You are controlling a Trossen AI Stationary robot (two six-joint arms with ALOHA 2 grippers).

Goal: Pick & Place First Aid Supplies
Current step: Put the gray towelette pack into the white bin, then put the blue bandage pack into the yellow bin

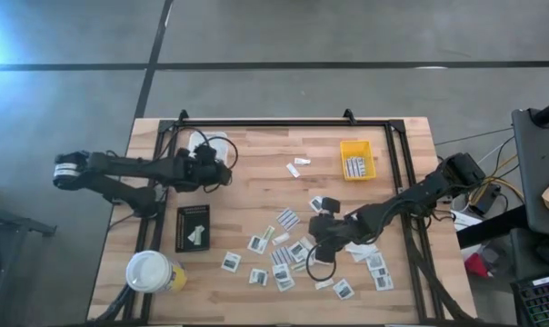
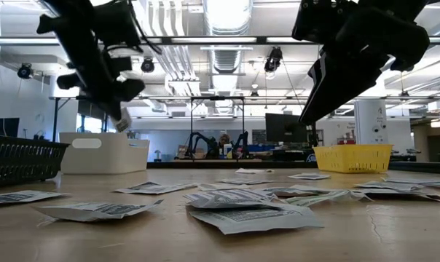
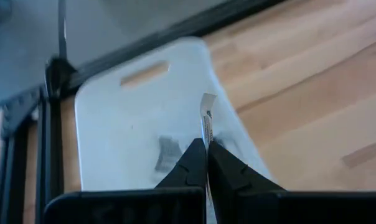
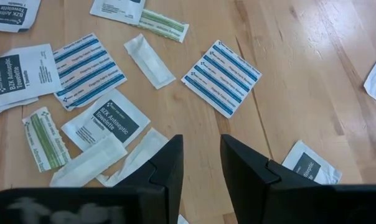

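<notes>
Currently the left gripper (image 3: 206,163) hangs over the white tray (image 3: 132,118) at the far left of the wooden surface (image 1: 256,173), fingers pressed together on a small packet (image 3: 208,115) that stands up edge-on between the tips, above the tray floor. A grey-printed piece (image 3: 168,152) lies inside the tray.

Right gripper (image 4: 200,168) hovers over the scattered first aid supplies (image 1: 297,254) near the front right of the surface, fingers spread, nothing between them. Just ahead of its tips: bare wood, with a blue-striped strip (image 4: 221,78) beyond, an antiseptic towelette packet (image 4: 107,121) and plain white packets (image 4: 122,158) beside one finger, another towelette packet (image 4: 309,162) beside the other.

Yellow tray (image 1: 357,160) at far right holds a few packets. Black tray (image 1: 193,227) holds one pale piece. White-lidded yellow cup (image 1: 152,271) stands at the front left.
</notes>
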